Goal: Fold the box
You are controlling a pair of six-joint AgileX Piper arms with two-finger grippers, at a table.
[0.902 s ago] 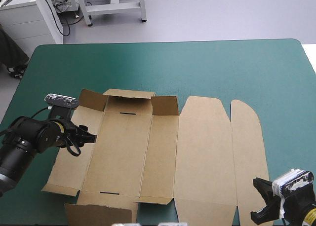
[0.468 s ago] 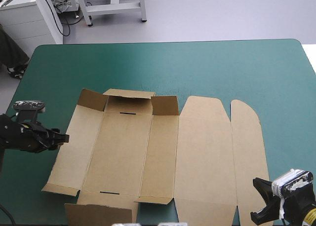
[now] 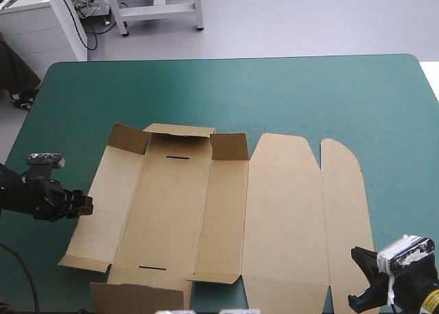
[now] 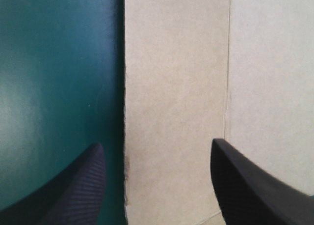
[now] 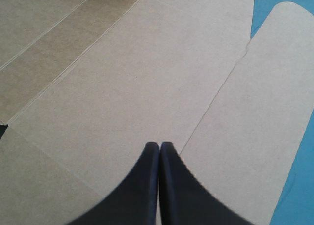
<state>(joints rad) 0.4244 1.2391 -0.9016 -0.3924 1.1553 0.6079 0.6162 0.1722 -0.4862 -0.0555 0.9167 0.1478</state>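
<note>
My right arm sits low at the near right corner of the worktop (image 3: 274,94). The right fingers (image 5: 159,151) are pressed together into one point and hold nothing. They aim across the box (image 3: 226,211), above the crease between its broad panel and the rounded flap at its right end.

A little farther out, my left arm reaches in low from the worktop's left edge, pointing right toward the box. The left fingers (image 3: 86,205) stand apart and empty at the box's left edge. One is over the teal-green cover, the other over the brown board.

The box lies opened out in the middle of the worktop, its long panels flat and side by side. One flap lies at the near edge, below the left panels. At their far end, three short flaps stand raised.

Earlier, my left fingers were over the box's leftmost panel. Since then the left arm has drawn back to the left, off the board, and has now come slightly nearer along the box's edge. My right arm and the box are as they were.
</note>
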